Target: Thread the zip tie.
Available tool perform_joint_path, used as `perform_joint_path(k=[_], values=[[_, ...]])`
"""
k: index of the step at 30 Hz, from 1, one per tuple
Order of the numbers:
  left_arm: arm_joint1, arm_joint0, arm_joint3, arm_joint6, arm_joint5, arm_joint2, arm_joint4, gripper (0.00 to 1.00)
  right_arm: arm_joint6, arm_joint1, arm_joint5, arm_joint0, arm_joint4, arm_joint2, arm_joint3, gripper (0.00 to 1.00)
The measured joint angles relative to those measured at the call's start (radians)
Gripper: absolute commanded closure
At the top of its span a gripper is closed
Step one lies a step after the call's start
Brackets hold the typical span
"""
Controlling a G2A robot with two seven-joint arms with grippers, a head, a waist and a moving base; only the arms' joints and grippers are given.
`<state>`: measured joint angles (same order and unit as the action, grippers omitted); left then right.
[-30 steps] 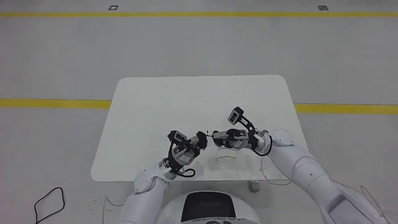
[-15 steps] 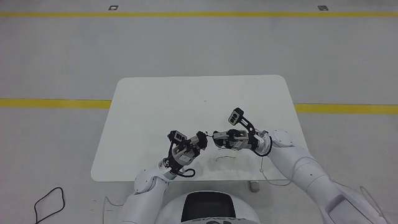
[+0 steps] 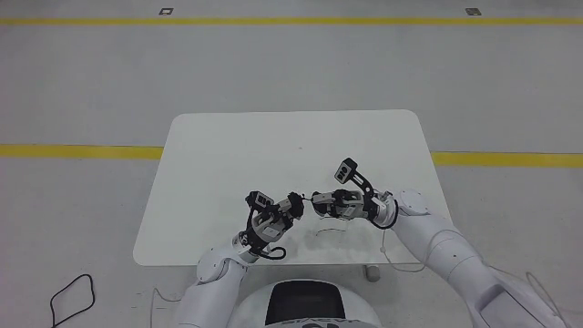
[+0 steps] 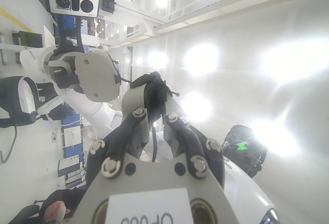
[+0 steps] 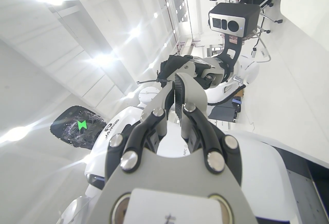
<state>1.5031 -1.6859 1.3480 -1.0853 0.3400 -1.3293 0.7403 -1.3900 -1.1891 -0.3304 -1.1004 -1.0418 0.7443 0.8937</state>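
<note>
A thin black zip tie (image 3: 306, 201) spans the small gap between my two grippers above the near part of the white table (image 3: 228, 164). My left gripper (image 3: 293, 204) is shut on one part of it. In the left wrist view the strap (image 4: 153, 137) runs down between the shut fingers of the left gripper (image 4: 154, 88), and a short tip pokes out past them. My right gripper (image 3: 318, 200) faces it, almost touching. The right wrist view shows the right gripper (image 5: 174, 81) shut on the zip tie (image 5: 147, 81), whose end juts sideways from the pads.
The table top around the grippers is white, with thin dark curved strands just below the right gripper and its near edge (image 3: 273, 264) just below the arms. Yellow floor lines (image 3: 82, 151) run past the table on both sides.
</note>
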Motion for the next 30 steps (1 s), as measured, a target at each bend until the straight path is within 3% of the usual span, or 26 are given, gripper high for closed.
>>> perform_joint_path(k=[30], values=[[0.000, 0.000, 0.000, 0.000, 0.000, 0.000, 0.000, 1.00, 0.000, -0.009, 0.002, 0.007, 0.002, -0.008, -0.032, 1.00]])
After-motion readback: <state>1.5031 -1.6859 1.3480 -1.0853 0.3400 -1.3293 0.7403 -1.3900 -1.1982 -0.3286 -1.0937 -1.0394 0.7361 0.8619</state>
